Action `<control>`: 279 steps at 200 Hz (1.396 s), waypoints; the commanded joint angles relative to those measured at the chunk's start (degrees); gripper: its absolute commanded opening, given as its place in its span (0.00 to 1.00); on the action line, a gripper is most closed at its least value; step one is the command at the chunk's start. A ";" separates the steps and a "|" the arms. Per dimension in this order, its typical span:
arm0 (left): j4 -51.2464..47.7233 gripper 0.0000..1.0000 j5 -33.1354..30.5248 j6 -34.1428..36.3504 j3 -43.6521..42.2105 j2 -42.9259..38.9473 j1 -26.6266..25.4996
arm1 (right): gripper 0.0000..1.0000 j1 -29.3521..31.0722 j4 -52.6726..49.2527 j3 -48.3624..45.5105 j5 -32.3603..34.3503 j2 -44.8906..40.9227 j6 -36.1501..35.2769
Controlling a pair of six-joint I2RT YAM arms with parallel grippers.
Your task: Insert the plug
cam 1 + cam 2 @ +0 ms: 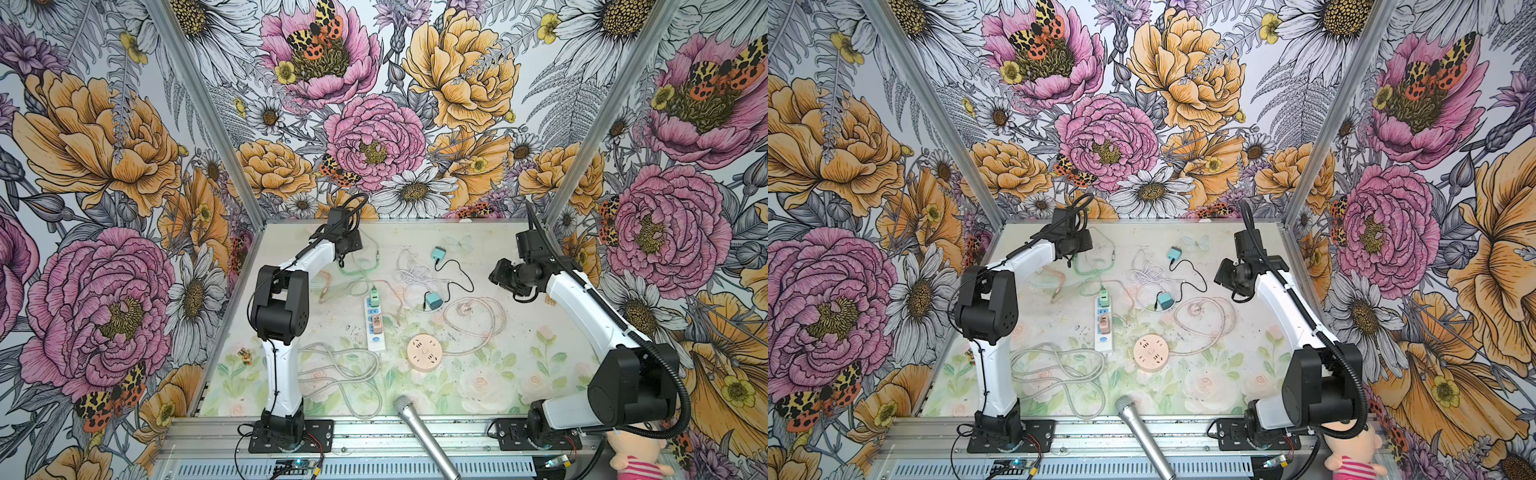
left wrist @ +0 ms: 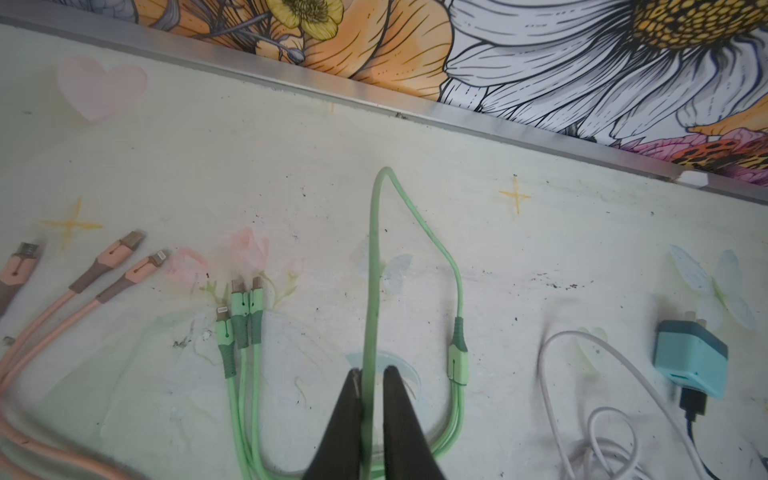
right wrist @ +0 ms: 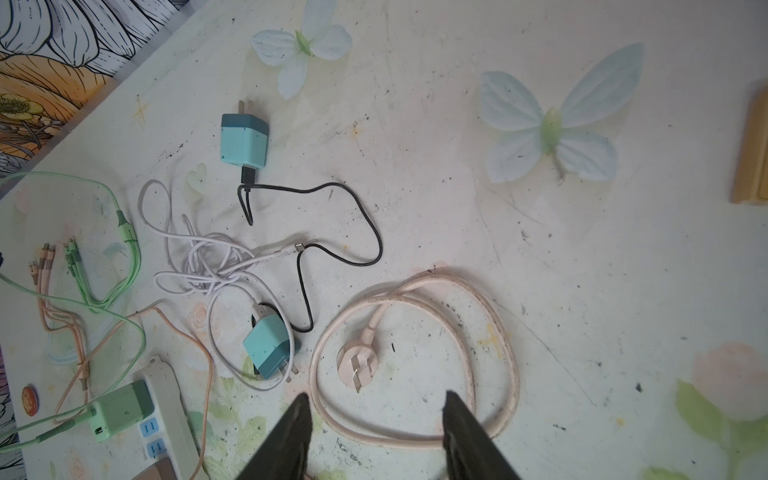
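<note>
My left hand [image 2: 371, 374] is narrow. In the left wrist view its two black wedge fingers stand close on either side of a soft green cable [image 2: 372, 266], which rises between them and doubles back in a tight hairpin. I cannot tell whether they pinch it. Both top views show this hand only as a black housing in the upper left of the bench [image 1: 498, 374], with the fingers hidden. The wrist view also shows three green connector tips [image 2: 239, 316] lying side by side, with three pink connector tips [image 2: 124, 257] fanned out beside them.

My right hand [image 3: 376, 397] stands wide with nothing between its fingers. In the right wrist view a smooth pink cord [image 3: 415, 432] loops around a flat round pink plug [image 3: 353, 365] whose pins are showing. From above, that plug is only a pale disc.

The green charger plug [image 1: 374, 296], boxy and two-tone, sits on the far end of the long white power strip [image 1: 375, 336], at the centre of both top views. A small pink block [image 1: 377, 323] sits further along the strip. Two teal cube chargers [image 1: 438, 253] [image 1: 433, 300] lie loose to the right of the strip, with a thin black lead [image 1: 465, 278] wandering between them. A round pink socket [image 1: 424, 352] lies at the strip's lower right.
</note>
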 commanded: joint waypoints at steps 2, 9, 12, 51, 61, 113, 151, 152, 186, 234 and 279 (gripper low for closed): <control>0.73 0.24 2.36 -1.89 0.75 -1.08 0.28 | 0.52 0.54 0.96 0.71 0.51 0.53 -0.33; 0.32 0.29 2.60 -2.06 0.72 -1.47 0.32 | 0.52 0.52 0.95 0.79 0.54 0.66 -0.33; 0.18 0.31 2.66 -1.98 0.67 -1.73 0.45 | 0.52 0.54 0.92 0.79 0.54 0.73 -0.33; -1.19 0.40 1.52 -0.77 -2.09 -9.37 0.50 | 0.52 1.02 0.93 1.71 1.00 2.10 -0.50; -2.17 0.41 0.63 0.07 -2.91 -12.13 0.37 | 0.52 1.29 0.99 2.12 1.37 2.54 -0.60; -7.37 0.43 -1.81 4.83 -7.83 -28.34 -3.64 | 0.51 4.62 0.80 4.14 4.57 5.68 -0.90; -13.13 0.44 -2.78 7.95 -10.07 -34.65 -9.78 | 0.51 8.38 0.86 5.80 7.68 9.14 -1.01; -13.21 0.44 -2.78 7.93 -10.18 -34.75 -10.03 | 0.51 8.42 0.80 5.80 7.73 9.25 -1.02; -13.62 0.42 -2.15 5.18 -15.86 -39.04 -14.37 | 0.46 9.85 0.81 6.90 8.32 12.83 -0.95; -14.17 0.35 0.16 2.58 -21.02 -39.96 -18.80 | 0.42 10.38 0.72 3.70 11.69 13.89 0.17; -14.51 0.29 0.49 1.15 -22.83 -39.04 -22.28 | 0.26 10.47 0.60 -1.85 12.92 13.26 1.94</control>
